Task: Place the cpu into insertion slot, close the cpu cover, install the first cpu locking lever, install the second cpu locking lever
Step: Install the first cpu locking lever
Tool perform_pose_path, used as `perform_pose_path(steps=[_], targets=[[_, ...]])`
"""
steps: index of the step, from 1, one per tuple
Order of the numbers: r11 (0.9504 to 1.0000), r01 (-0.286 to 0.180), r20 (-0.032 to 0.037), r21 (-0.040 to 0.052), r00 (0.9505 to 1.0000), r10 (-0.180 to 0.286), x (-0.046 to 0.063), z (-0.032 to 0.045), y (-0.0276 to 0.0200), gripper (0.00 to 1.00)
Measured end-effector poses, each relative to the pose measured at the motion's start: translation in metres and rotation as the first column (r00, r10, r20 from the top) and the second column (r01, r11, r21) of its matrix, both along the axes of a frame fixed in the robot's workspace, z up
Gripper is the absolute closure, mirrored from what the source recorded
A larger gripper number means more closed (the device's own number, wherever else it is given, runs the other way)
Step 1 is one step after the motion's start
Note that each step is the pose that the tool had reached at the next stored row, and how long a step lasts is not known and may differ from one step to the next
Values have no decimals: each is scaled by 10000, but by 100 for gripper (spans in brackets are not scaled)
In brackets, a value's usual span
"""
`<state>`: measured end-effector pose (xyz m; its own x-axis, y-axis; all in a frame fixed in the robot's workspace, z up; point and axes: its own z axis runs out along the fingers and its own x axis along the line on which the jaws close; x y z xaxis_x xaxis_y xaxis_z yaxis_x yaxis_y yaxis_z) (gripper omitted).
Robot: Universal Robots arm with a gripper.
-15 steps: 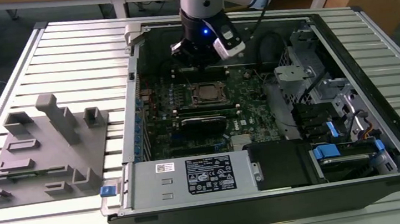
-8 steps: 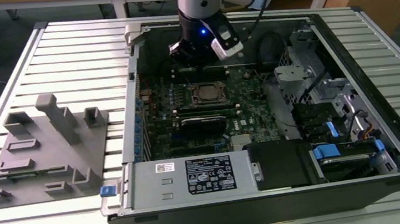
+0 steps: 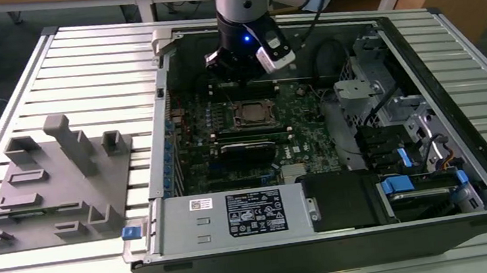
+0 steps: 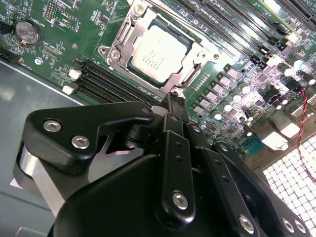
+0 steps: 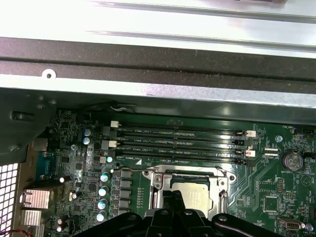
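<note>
The cpu (image 4: 158, 54) lies flat in the insertion slot (image 4: 186, 78). The cpu cover (image 4: 126, 47) looks to be down around it, with the grey top showing through the hole. The claw (image 4: 169, 101) is pinched shut and holds nothing. Its tip hangs just beside one edge of the slot, inside the open computer case (image 3: 454, 73) on the bench (image 3: 81, 58).

I cannot tell if the thin wire levers are hooked down (they are hard to pick out next to the shiny frame). I think that is where trouble could start. A lever is thin and springy, so it could slip off the closed tip and snap back up. Then the cover might lift. If the tip pushes in the wrong spot, it could scrape the green board (image 4: 64, 44) or knock the little round cans (image 5: 104, 177) near the slot. A hard push on a crooked cover could hurt the chip. The long memory slots (image 5: 177, 140) are near too, so a sideways slide could bump them.
</note>
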<state>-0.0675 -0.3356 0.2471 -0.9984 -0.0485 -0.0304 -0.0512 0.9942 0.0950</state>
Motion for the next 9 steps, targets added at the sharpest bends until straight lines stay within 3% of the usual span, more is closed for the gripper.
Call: perform_pose_path(steps=[9], targets=[[10000,3,0,0,10000,-3,-8,0,0,90]])
